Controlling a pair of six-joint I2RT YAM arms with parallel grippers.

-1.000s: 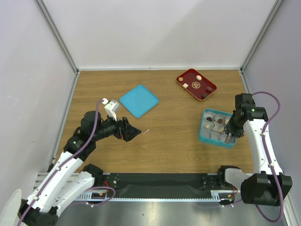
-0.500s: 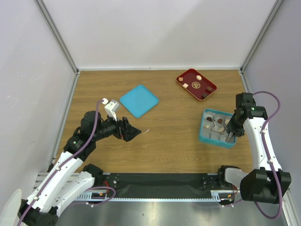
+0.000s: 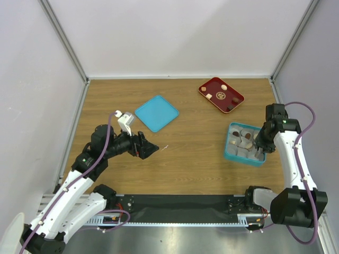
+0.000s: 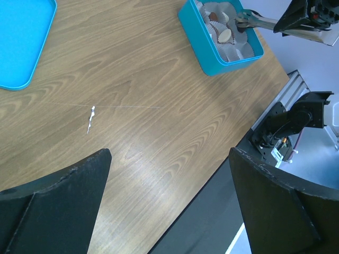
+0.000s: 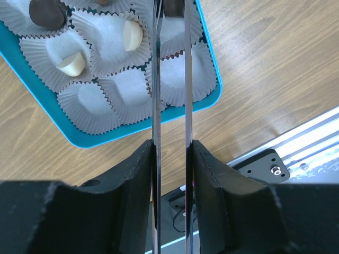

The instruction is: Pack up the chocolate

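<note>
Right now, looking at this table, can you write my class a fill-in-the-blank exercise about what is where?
1. The right fingers hang over the blue ___.
2. The left fingers stand wide ___, holding nothing.
3. Some chocolates lie on the ___ tray.
4. Two white chocolates rest in frilled paper ___.
Missing words: box, open, red, cups.

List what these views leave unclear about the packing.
Right gripper tips: right wrist view, cut off at top edge; whether anything is held, unclear.
Chocolate pieces on the red tray: top view, too small to count.
Teal box far cups: right wrist view, past the frame edge.
</note>
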